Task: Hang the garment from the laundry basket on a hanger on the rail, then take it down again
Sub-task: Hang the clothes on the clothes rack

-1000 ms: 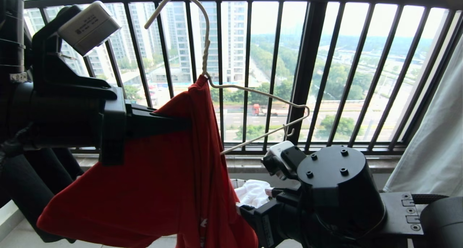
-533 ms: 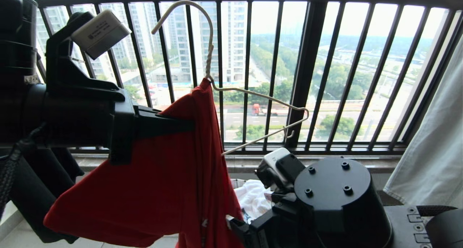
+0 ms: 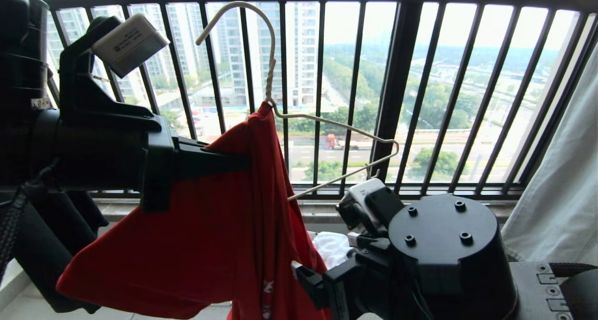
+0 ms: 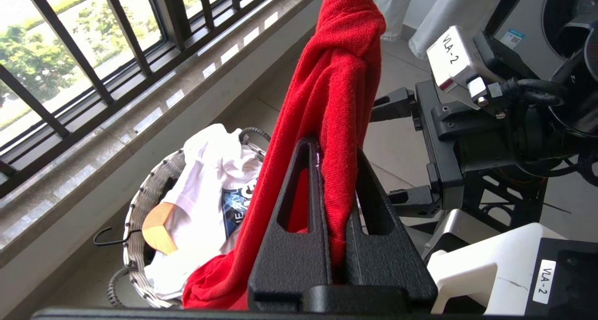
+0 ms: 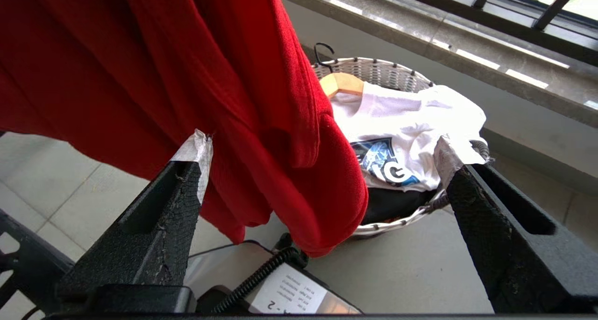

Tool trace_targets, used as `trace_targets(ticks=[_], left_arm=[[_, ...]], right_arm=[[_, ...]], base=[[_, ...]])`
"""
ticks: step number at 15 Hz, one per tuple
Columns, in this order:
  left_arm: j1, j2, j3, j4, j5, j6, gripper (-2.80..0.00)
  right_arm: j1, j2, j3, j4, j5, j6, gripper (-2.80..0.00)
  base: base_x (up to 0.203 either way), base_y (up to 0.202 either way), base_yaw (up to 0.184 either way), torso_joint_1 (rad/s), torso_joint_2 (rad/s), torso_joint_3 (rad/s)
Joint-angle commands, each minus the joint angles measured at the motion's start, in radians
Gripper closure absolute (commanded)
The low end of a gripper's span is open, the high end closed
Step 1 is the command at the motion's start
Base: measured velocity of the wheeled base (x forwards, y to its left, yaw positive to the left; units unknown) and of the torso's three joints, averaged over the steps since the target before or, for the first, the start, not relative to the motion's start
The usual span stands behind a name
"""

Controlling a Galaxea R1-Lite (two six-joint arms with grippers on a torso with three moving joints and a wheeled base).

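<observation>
Clamped tight, my left hand (image 4: 334,226) pinches the red T-shirt (image 3: 224,226), which drapes one side of the cream wire hanger (image 3: 336,126) just beyond it. Below, my right hand (image 5: 322,170) gapes wide, empty, the shirt's hem between its fingers, above the laundry basket (image 5: 373,70).

Since a second ago: right end effector (image 5: 322,156) jaws have spread wide apart, red garment (image 5: 243,100) hanging loose between the fingers, gripped by neither. Right arm dipped, then rose again, ending slightly further right in head view. Left arm shifted a little right early on; steady since.
</observation>
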Motion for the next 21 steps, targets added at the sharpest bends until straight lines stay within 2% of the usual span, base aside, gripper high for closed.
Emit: trace_targets(ticks=[1,7,14,21], left_arm=[[0.000,-0.012,0.000,0.001,-0.003,-0.001,0.00],[0.000,-0.016,0.002,0.001,-0.003,-0.001,0.00],[0.001,-0.007,0.000,0.000,-0.003,-0.001,0.00],[0.000,-0.010,0.000,0.000,-0.003,-0.001,0.00]], right_arm=[[-0.002,0.042,-0.005,-0.032,-0.055,0.001,-2.80],[-0.035,0.037,-0.018,-0.078,-0.091,-0.001,-2.80],[-0.037,-0.011,-0.025,-0.080,-0.106,-0.004,-2.80],[-0.035,0.043,-0.022,-0.079,-0.121,-0.005,-2.80]], base=[[0.000,0.000,0.000,0.000,0.00,0.000],[0.000,0.000,0.000,0.000,0.00,0.000],[0.000,0.000,0.000,0.000,0.00,0.000],[0.000,0.000,0.000,0.000,0.00,0.000]])
